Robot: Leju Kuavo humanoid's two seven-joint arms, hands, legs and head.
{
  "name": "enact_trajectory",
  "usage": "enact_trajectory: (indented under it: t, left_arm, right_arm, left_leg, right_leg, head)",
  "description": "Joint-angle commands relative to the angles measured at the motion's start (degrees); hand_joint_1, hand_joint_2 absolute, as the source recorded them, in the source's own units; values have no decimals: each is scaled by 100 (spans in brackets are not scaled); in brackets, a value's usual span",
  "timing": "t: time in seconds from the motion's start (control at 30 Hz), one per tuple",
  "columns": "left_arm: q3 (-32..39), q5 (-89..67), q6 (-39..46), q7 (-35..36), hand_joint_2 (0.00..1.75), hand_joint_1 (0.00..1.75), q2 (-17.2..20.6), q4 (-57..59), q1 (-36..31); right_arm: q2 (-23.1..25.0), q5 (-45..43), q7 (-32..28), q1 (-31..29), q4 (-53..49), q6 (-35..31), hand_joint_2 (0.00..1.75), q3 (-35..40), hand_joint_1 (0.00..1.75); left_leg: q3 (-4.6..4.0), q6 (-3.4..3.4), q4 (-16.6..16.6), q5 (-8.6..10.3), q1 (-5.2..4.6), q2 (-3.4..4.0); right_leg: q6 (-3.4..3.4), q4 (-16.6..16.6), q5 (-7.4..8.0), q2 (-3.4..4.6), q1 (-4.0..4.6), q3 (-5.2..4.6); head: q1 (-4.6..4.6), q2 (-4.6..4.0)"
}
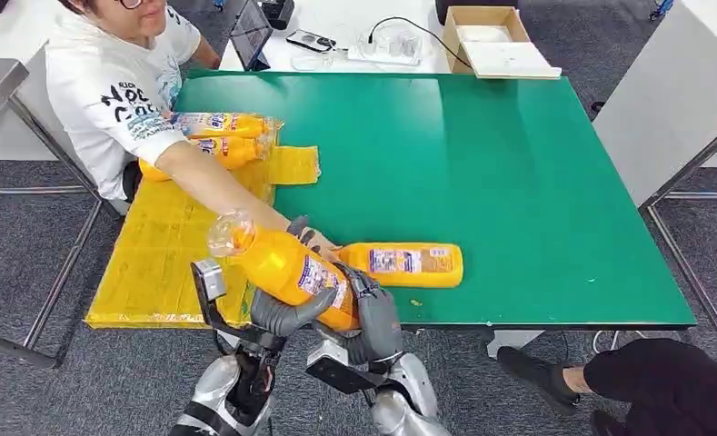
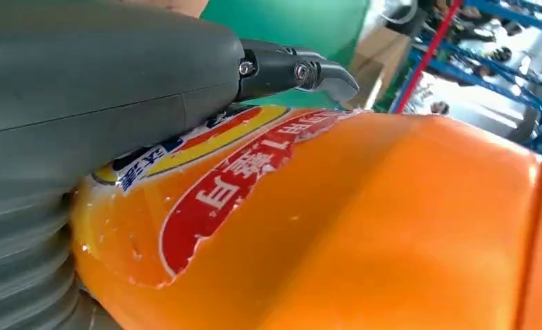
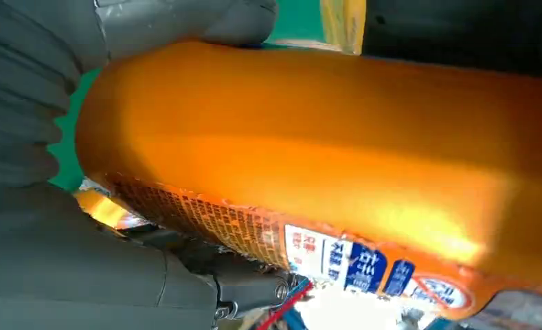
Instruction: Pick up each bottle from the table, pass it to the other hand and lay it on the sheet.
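Bottle (image 1: pixel 291 270) tilted, neck up-left, right hand gripping, left hand open around it

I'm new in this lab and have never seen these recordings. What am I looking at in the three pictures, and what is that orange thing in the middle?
This is a humanoid robot with two arms. The wide picture comes from a camera high on its body, looking down at a green table. The two close-ups come from cameras at its wrists. The orange thing is a bottle of laundry detergent, gripped by the right hand with the left hand open around it, as in a handover. Another orange bottle lies on the table just beyond. To the left is a yellow sheet, where two more bottles already lie. A person sits at that side, one arm reaching toward the robot's hands.
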Motion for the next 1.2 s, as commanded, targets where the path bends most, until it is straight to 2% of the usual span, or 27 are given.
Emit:
enact_trajectory:
  t: [0.03, 0.07, 0.1, 0.13, 0.3, 0.43, 0.47, 0.5, 0.6, 0.63, 0.67, 0.73, 0.77, 0.93, 1.2]
  left_arm:
    - [-170, 134, -44, 64, 175, 0, -16, 401, -471]
    - [-157, 174, -50, 62, 175, 0, -18, 376, -461]
    - [-138, 201, -38, 49, 175, 30, -30, 341, -444]
    - [-122, 238, -46, 42, 175, 175, -37, 311, -428]
    - [-94, 268, -37, -19, 175, 175, -65, 147, -389]
    - [-52, 342, -44, -27, 175, 175, -88, 55, -362]
    - [-52, 362, -53, -19, 175, 175, -80, 0, -355]
    - [-42, 399, -72, -19, 175, 175, -83, -56, -336]
    - [-42, 409, -77, -11, 175, 175, -78, -114, -318]
    - [-42, 409, -77, -11, 175, 175, -78, -114, -318]
    - [-44, 427, -90, 1, 175, 175, -77, -117, -313]
    - [-43, 435, -92, 4, 175, 175, -76, -150, -303]
    - [-36, 440, -89, 2, 175, 175, -80, -196, -291]
    - [96, 294, 184, -109, 175, 175, -86, -273, -343]
    - [98, 294, 183, -109, 175, 175, -84, -271, -343]
  right_arm:
    - [-99, 205, 28, 6, 1110, 474, 175, 803, 175]
    - [-90, 189, 50, -9, 1133, 455, 175, 776, 175]
    - [-87, 180, 67, -17, 1137, 432, 175, 748, 175]
    - [-84, 166, 82, -20, 1130, 410, 175, 719, 175]
    - [-62, 110, 156, -75, 1028, 300, 175, 578, 175]
    - [-45, 122, 274, -129, 983, 242, 175, 521, 175]
    - [-35, 133, 388, -192, 994, 249, 175, 487, 164]
    - [-23, 160, 496, -242, 1011, 237, 175, 460, 105]
    - [-13, 170, 536, -286, 1016, 271, 175, 448, 105]
    - [-13, 170, 536, -286, 1016, 271, 175, 448, 105]
    - [-9, 214, 562, -282, 1029, 185, 175, 439, 0]
    - [13, 243, 604, -309, 1029, 111, 175, 410, 0]
    - [21, 210, 660, -339, 1019, 179, 0, 379, 0]
    - [-65, -164, 643, -286, 433, 639, 0, 171, 0]
    - [-68, -164, 640, -274, 434, 643, 0, 174, 0]
  left_leg:
    - [49, -3, -2, -18, 13, -16]
    - [42, -2, -3, -14, 9, -15]
    - [46, -2, -1, -18, 12, -12]
    - [30, -1, -1, -11, 9, -7]
    - [22, -1, 1, -9, 8, -7]
    - [51, -2, 6, -24, 13, -4]
    - [84, -1, 8, -40, 16, 5]
    - [25, -2, 4, -12, 9, -2]
    - [36, -1, 7, -19, 9, 6]
    - [14, -1, 1, -7, 7, 4]
    - [26, -1, 3, -12, 8, 3]
    - [43, -1, 5, -20, 11, 0]
    - [23, 0, 1, -10, 8, 2]
    - [3, -1, 2, -3, 6, 6]
    - [23, 0, 3, -10, 8, 2]
  right_leg:
    - [-22, -10, -21, -25, 17, 61]
    - [-18, -9, -19, -26, 13, 51]
    - [-20, -9, -21, -26, 16, 56]
    - [-15, -7, -14, -21, 12, 36]
    - [-14, -4, -14, -17, 10, 27]
    - [-25, -5, -26, -15, 18, 59]
    - [-37, -7, -38, -11, 24, 92]
    - [-16, -2, -15, -8, 13, 30]
    - [-20, 0, -19, -2, 14, 39]
    - [-13, -2, -9, -1, 9, 15]
    - [-16, -1, -14, -3, 11, 28]
    - [-21, -4, -22, -9, 16, 48]
    - [-14, -5, -12, -3, 11, 25]
    - [-9, -1, -4, 2, 7, 4]
    - [-15, -3, -12, -4, 11, 26]
  head:
    - [0, 0]
    - [0, 0]
    - [0, 0]
    - [0, 0]
    - [2, 0]
    - [-2, 0]
    - [0, 0]
    - [0, 0]
    - [0, 0]
    - [-2, 0]
    - [0, 0]
    - [0, 0]
    - [-2, 0]
    - [0, 0]
    - [0, 0]
